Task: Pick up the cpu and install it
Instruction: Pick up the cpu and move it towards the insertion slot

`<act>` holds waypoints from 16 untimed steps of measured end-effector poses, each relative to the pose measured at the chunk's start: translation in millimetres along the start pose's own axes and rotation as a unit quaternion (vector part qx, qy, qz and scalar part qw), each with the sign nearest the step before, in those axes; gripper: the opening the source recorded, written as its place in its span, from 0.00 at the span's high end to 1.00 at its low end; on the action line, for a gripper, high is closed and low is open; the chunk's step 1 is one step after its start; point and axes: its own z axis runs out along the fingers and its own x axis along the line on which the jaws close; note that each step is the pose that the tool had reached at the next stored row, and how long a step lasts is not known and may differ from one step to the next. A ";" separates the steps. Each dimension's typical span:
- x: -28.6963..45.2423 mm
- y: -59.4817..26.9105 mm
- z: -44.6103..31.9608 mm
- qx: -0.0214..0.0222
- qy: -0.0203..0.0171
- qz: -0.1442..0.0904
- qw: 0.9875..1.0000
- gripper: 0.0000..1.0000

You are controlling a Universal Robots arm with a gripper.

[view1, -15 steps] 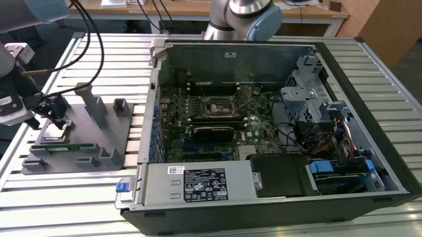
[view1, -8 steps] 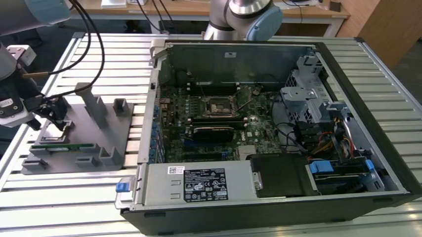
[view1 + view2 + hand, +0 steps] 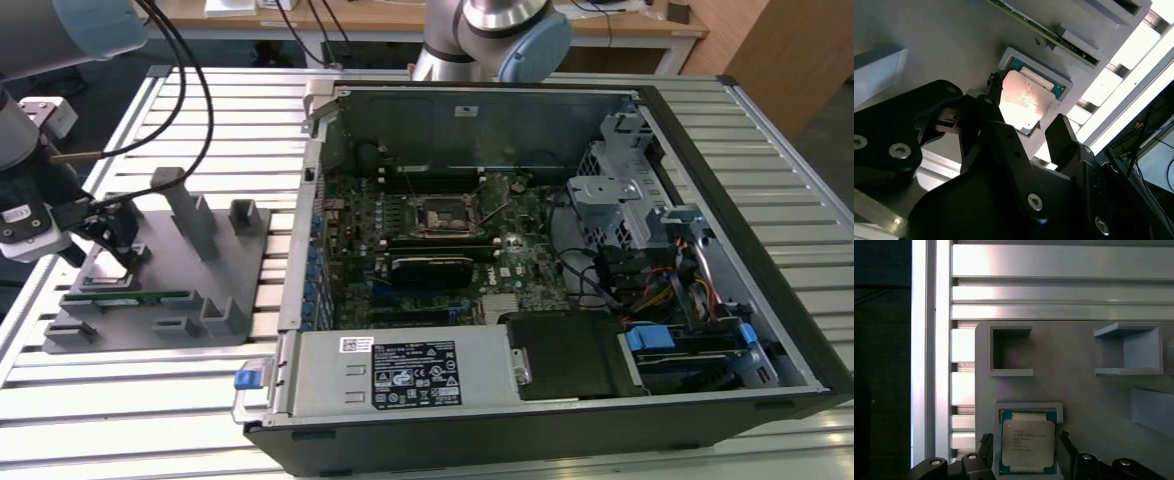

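Pincer (image 3: 1024, 440) is spread open and hangs low over the grey fixture plate (image 3: 187, 275), which sits on the slatted table (image 3: 561, 90) at the exterior view's left, beside the open computer case (image 3: 787, 330). One finger (image 3: 986, 444) stands on each side of the cpu (image 3: 1028, 444). Nothing is gripped as far as I can tell, though the pads sit so near the chip's edges in both wrist views that I can't rule out a light touch.

The cpu lies flat, metal top up, seated in its shallow square nest (image 3: 1028, 405) on the plate - not lifted. I'd say the nest is there to keep the chip square and at a known spot. That lets me straddle two opposite edges and stay off the top plate and underside.

A green memory stick (image 3: 127, 295) lies on the same plate just on the near side of me, clear of my fingers. The motherboard socket (image 3: 438, 213) is well apart, inside the case - no chip in it, so install is not yet done.
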 end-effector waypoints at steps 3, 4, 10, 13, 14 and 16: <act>-0.3 0.1 2.1 0.000 0.000 0.000 1.000 0.38; -0.5 0.2 2.7 0.000 0.000 0.000 1.000 0.38; -2.1 0.4 5.2 0.000 0.000 0.001 1.000 0.38; -2.1 0.4 6.5 0.000 0.000 0.001 1.000 0.38; -2.1 0.4 7.0 0.000 0.000 0.001 1.000 0.38; -2.1 0.3 7.6 0.000 0.000 0.001 1.000 0.38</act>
